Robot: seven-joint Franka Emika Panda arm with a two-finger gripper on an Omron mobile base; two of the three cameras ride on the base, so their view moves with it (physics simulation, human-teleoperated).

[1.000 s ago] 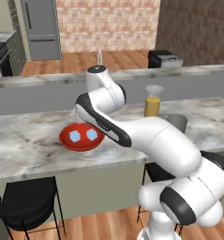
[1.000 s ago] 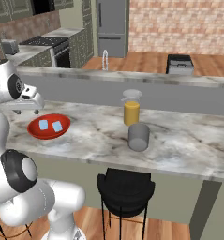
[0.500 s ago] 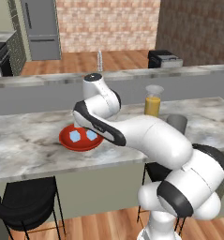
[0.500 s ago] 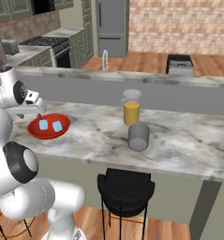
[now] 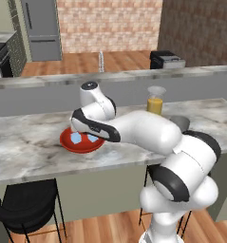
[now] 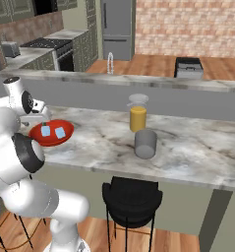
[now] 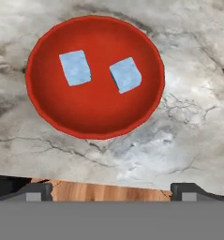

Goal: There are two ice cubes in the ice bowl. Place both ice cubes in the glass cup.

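The red ice bowl point(image 7: 94, 110) sits on the marble counter, in the upper half of the hand view. Two pale-blue ice cubes lie in it side by side, one on the left point(image 7: 75, 68) and one on the right point(image 7: 125, 75). My gripper point(image 7: 111, 192) hangs above the bowl's near edge. It is open, its fingertips point(image 7: 36, 191) set wide apart with nothing between them. In the right base view the ice bowl point(image 6: 45, 140) holds both cubes point(image 6: 60, 133). The glass cup point(image 6: 145, 143) stands far to its right, and my arm partly hides the cup point(image 5: 181, 122) in the left base view.
A taller glass of orange liquid point(image 6: 137, 115) stands just behind the glass cup. A raised grey ledge point(image 6: 153, 86) runs along the back of the counter. Black stools point(image 6: 131, 197) stand below the front edge. Bare marble point(image 6: 99, 133) lies between bowl and cup.
My arm has leaned a little further left and down over the ice bowl. The bowl, cubes and cup have not moved, and the gripper has stayed open.
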